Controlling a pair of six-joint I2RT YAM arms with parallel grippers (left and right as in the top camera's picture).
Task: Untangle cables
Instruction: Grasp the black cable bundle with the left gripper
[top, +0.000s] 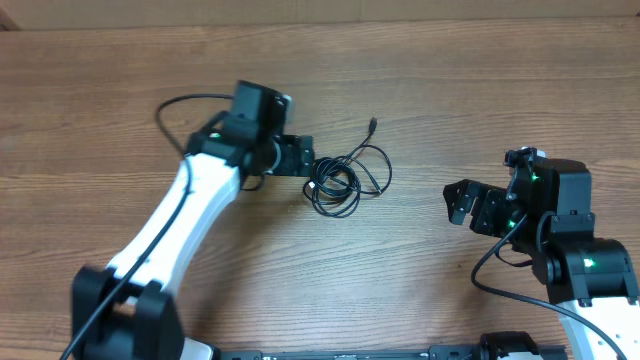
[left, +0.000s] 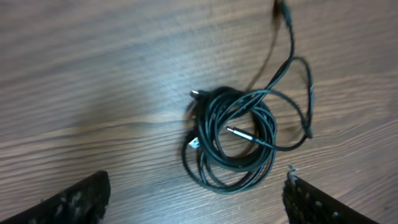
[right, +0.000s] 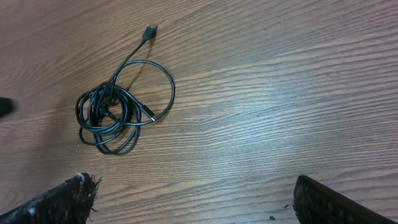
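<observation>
The cables (top: 338, 184) lie as one small black coiled bundle on the wooden table, a loose loop trailing to the right and one tail ending in a plug (top: 372, 124) at the back. My left gripper (top: 306, 160) is open just left of the bundle. In the left wrist view the cables (left: 205, 127) lie just ahead of the gripper (left: 195, 182), with the coil's near edge between the fingertips and nothing gripped. A small plug (left: 234, 131) lies inside the coil. My right gripper (top: 458, 203) is open, well right of the cables (right: 99, 102), with bare wood between its fingers (right: 311, 193).
The wooden table (top: 450, 90) stretches around the bundle on all sides. The left arm (top: 190, 210) reaches in from the front left, and the right arm (top: 560, 240) stands at the front right.
</observation>
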